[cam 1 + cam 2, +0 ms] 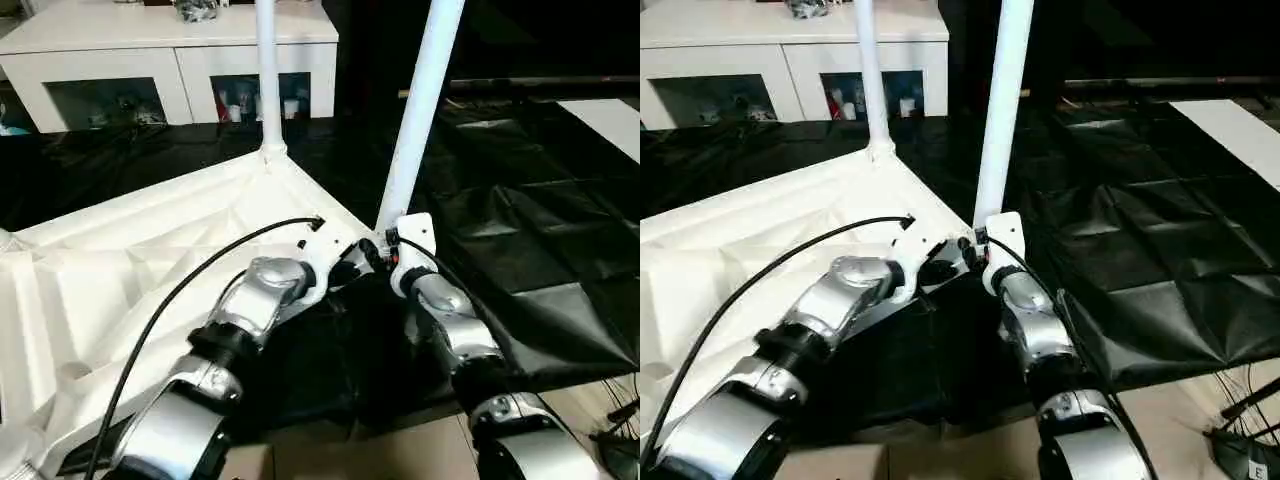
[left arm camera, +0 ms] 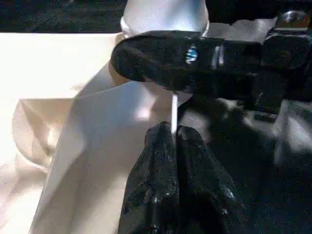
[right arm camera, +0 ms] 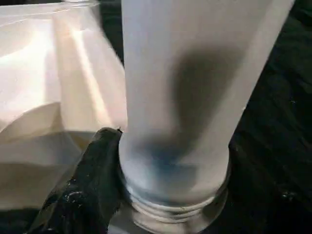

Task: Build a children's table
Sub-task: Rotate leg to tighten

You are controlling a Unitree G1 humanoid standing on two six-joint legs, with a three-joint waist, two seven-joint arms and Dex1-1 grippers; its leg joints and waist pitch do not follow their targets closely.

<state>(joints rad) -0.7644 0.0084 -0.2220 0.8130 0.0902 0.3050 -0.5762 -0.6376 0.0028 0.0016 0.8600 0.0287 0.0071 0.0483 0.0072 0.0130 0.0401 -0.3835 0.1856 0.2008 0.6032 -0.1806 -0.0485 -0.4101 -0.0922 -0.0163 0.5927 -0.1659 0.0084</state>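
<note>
The children's table top (image 1: 150, 250) lies upside down on a work table, its ribbed underside facing up. One white leg (image 1: 268, 80) stands upright in the far corner socket. A second leg (image 1: 420, 110) stands at the near right corner. My right gripper (image 1: 385, 245) is shut on that leg's base (image 3: 175, 146), with one black finger (image 3: 92, 185) pressed against it just above the threaded collar. My left gripper (image 2: 173, 141) is shut beside that corner, close to the right gripper. A thin white edge (image 2: 174, 112) rises from between its tips.
A black sheet (image 1: 520, 230) covers the work table around the top. A white cabinet with glass doors (image 1: 170, 50) stands at the back. A white panel (image 1: 610, 120) lies at the far right, and the beige tiled floor shows near my body.
</note>
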